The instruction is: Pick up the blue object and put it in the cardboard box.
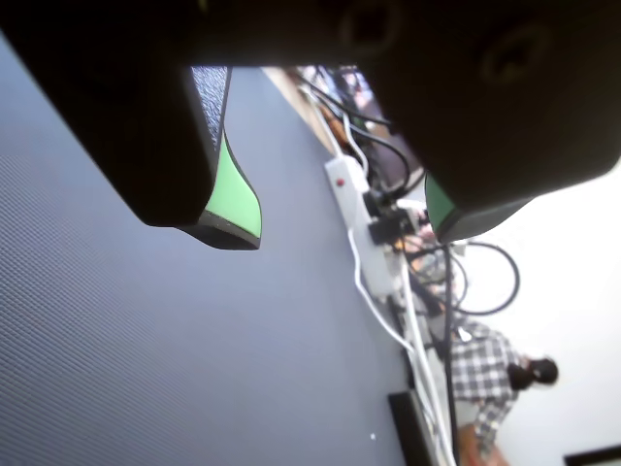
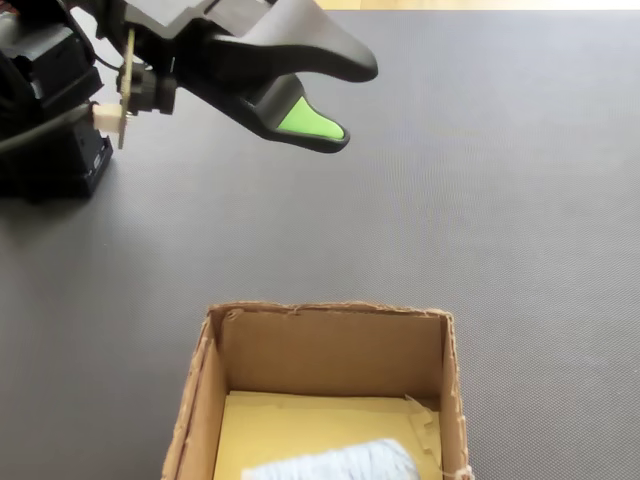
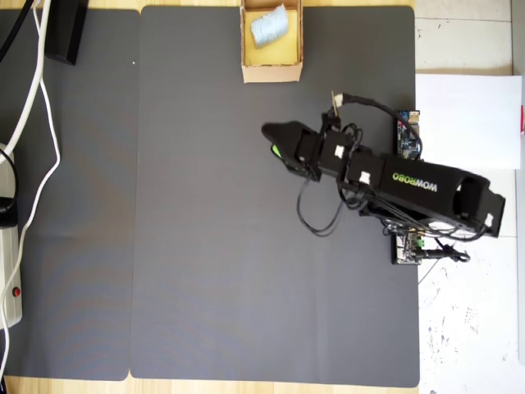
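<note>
I see the blue object [image 3: 268, 25] lying inside the cardboard box [image 3: 271, 72] at the top edge of the overhead view — on its yellowish floor. My pincer [image 2: 345, 105] hangs released and empty above the dark mat [image 3: 205, 271], well apart from the box, its green pads [image 1: 238, 194] spread in the wrist view.

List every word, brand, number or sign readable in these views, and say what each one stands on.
"WOWROBO": white and green letters on the black arm, overhead view.
Circuit boards beside the arm: any markings are too small to read.
Cardboard box, blue object, grey mat, white paper sheet: no text visible.
Wrist view: nothing readable.
</note>
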Robot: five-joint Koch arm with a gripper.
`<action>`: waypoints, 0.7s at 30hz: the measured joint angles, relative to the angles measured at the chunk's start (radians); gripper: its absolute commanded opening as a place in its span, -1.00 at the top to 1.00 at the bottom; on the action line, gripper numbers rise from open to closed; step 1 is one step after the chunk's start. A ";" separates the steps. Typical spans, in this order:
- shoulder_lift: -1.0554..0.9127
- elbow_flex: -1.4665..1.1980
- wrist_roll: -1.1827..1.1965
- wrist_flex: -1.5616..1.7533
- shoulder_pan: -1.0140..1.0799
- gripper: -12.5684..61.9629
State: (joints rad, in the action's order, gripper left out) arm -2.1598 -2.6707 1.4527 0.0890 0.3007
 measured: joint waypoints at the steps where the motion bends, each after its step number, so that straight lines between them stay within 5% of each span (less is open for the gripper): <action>1: -0.025 -0.029 0.002 0.006 -0.023 -0.25; 21: -0.114 -0.410 0.000 0.120 -0.259 -0.26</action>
State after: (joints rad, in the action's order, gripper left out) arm -2.2734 -3.0802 1.4527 0.2086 0.0414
